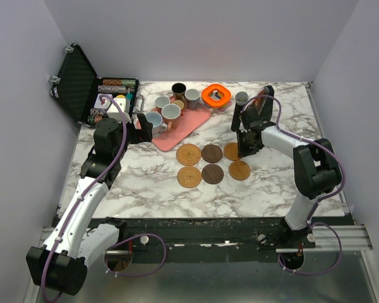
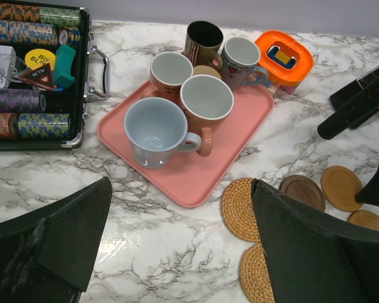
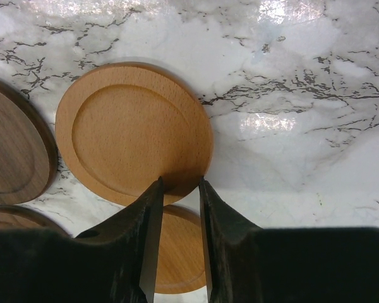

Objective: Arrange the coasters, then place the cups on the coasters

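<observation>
Pink tray carrying the cups lies just ahead of the left gripper, whose jaws are wide and hold nothing. The right gripper is narrowly parted and clamps nothing, its tips at the near rim of a light tan coaster; a dark coaster lies to its left.

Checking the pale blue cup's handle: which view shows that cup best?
The left wrist view: the pale blue cup sits close and unobstructed on the pink tray, handle visible. The top external view shows it small. The right wrist view misses it.
</observation>
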`<state>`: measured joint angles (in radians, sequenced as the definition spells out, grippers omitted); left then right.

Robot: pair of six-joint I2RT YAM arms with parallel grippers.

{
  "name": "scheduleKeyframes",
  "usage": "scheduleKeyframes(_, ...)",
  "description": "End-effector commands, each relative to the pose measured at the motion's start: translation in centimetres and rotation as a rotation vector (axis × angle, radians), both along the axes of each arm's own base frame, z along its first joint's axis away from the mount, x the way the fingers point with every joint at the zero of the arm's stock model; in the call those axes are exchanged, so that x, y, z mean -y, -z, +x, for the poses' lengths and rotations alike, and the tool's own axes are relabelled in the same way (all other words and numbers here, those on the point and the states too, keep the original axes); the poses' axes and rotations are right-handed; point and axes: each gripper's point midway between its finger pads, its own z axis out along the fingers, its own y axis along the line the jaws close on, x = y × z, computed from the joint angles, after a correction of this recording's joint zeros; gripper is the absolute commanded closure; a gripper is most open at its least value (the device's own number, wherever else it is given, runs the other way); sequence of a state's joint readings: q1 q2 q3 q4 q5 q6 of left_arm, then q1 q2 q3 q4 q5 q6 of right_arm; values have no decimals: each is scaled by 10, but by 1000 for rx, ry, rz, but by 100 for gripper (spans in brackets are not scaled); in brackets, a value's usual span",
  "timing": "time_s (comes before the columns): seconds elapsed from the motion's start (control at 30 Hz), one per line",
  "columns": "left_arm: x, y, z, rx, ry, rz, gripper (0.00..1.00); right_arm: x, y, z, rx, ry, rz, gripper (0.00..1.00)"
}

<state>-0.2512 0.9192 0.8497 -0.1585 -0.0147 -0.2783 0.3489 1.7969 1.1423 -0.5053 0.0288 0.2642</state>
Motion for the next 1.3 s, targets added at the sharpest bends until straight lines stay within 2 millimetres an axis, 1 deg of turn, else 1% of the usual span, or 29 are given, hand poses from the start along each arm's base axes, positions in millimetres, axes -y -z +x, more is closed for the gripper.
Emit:
scheduleKeyframes(0.0,4,-5,-3,22,18,-16,1,3,17,-37,-127,-26,-37,64)
scheduleKeyframes(0.37,4,-4,-2,18,15,-13,1,0,17,-39,-122,-35,-24,64)
scheduleKeyframes(0.4,4,-3,-2,17,15,-12,1,-5,18,-41,-136,-43,0,64)
scheduleKeyframes(0.53,4,-3,-2,17,15,-12,1,-7,19,-41,-136,-50,5,64)
scheduleKeyframes(0.73,3,-3,-2,15,14,-12,1,-5,18,-38,-126,-34,-4,64)
scheduleKeyframes(0.83,3,-3,-2,15,14,-12,1,-6,15,-37,-112,-17,3,59)
scheduleKeyframes(0.87,3,-3,-2,16,14,-10,1,-1,15,-35,-97,-1,-18,58)
scheduleKeyframes(1.03,3,-1,-1,11,14,-9,1,-1,7,-24,-44,20,-21,52)
scheduleKeyframes(1.17,3,-1,-1,12,13,-7,1,2,-6,-14,3,40,-38,46)
scheduleKeyframes(1.27,2,0,-1,8,8,-5,1,5,-18,-7,46,54,-46,39)
